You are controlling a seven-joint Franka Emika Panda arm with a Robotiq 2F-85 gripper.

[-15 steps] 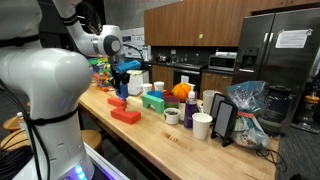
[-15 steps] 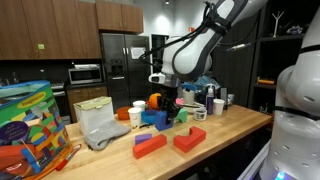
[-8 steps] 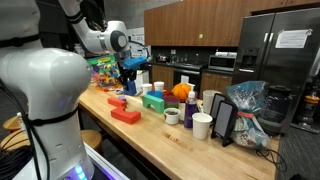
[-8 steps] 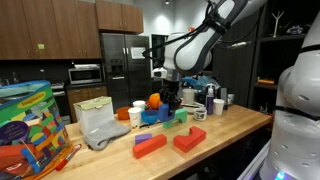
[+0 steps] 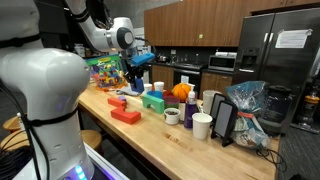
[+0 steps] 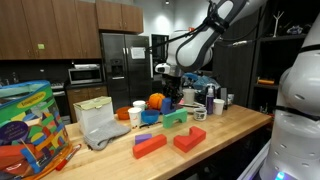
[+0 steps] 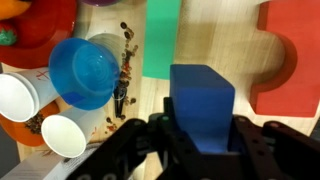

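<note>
Your claw (image 7: 200,132) is pinching the blue block (image 7: 202,95) at the lower centre of the wrist view, with a dark finger (image 7: 150,140) pressed against each of its flat sides. In an exterior view, the block hangs in the claw (image 5: 136,66) in the upper middle-left of the frame. It is up in the air over the counter (image 5: 150,135), apart from everything below it.

The block looks like a chunky, matte piece with square edges and flat, parallel faces. It is probably light, stiff and not fragile. Its surface seems smooth, so it could slide if you tilt the wrist hard. The best hold, I judge, is the one you have now, across two opposite faces near the middle rather than on a corner.

In the wrist view, below the block:
- At the top centre lies a green block (image 7: 160,40), a dull arch standing on its two legs.
- At the upper right is a red block (image 7: 290,60) with a curved notch cut into it.
- At the left is a round blue cup (image 7: 85,72) of glossy, see-through plastic.
- Just beside the blue cup, at the lower left, stand white cups (image 7: 62,135) with open mouths.
- Dark crumbs are scattered on the pale, grained wood between the blue cup and the green block
</note>
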